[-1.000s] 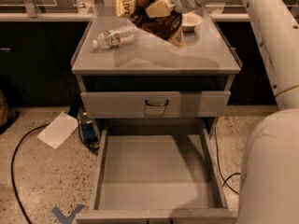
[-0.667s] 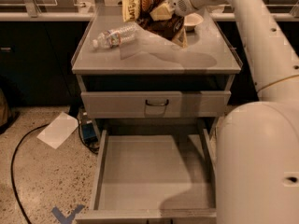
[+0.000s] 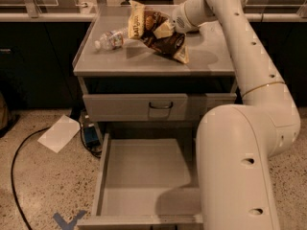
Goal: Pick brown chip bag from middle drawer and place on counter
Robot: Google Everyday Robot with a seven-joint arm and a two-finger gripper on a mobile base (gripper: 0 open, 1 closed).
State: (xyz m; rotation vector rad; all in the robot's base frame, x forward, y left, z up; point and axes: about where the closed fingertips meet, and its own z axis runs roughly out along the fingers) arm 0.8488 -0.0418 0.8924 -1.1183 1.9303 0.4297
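The brown chip bag [image 3: 158, 35] hangs tilted over the counter [image 3: 120, 61], its cream top end up at the left and its lower cream end touching or just above the surface. My gripper [image 3: 164, 29] is shut on the bag's middle, above the counter's centre. The middle drawer [image 3: 146, 176] is pulled out wide open below, its grey floor bare; my arm covers its right side.
A clear plastic bottle [image 3: 110, 39] lies on the counter's left, next to the bag. A closed grey drawer with a dark loop handle [image 3: 160, 107] sits above the open one. A white paper [image 3: 59, 133] and a black cable [image 3: 21, 152] lie on the floor at left.
The view has not shifted. My arm's elbow has swung in over the drawer's right side. The bag has come lower toward the counter top.
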